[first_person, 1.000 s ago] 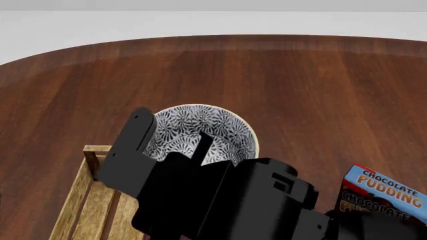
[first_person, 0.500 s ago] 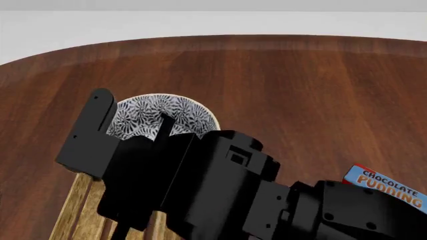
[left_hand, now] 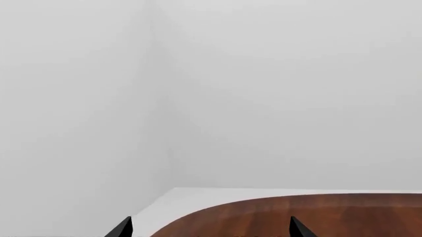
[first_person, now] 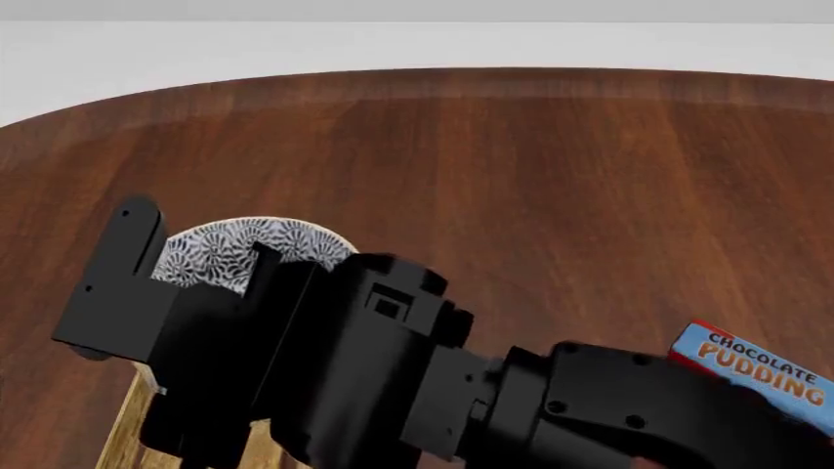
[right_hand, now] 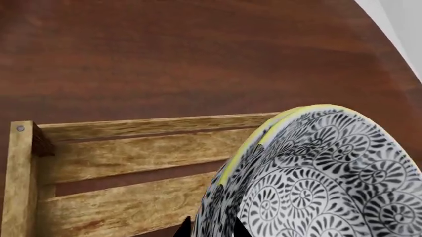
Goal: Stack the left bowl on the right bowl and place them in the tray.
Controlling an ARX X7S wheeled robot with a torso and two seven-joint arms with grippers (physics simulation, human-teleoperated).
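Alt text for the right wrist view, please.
Two nested black-and-white patterned bowls, the outer one yellow-rimmed, pinched at the rim by the right gripper's dark fingers, held above a light-wood slatted tray on a dark wooden table.

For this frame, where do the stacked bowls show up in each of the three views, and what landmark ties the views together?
Head view: the stacked bowls sit left of centre, mostly hidden behind the right gripper.
Right wrist view: they fill the lower right corner, two nested rims visible, over the tray.
Left wrist view: not in it; only wall and the table edge.
Shared landmark: the dark wood table, also at and.
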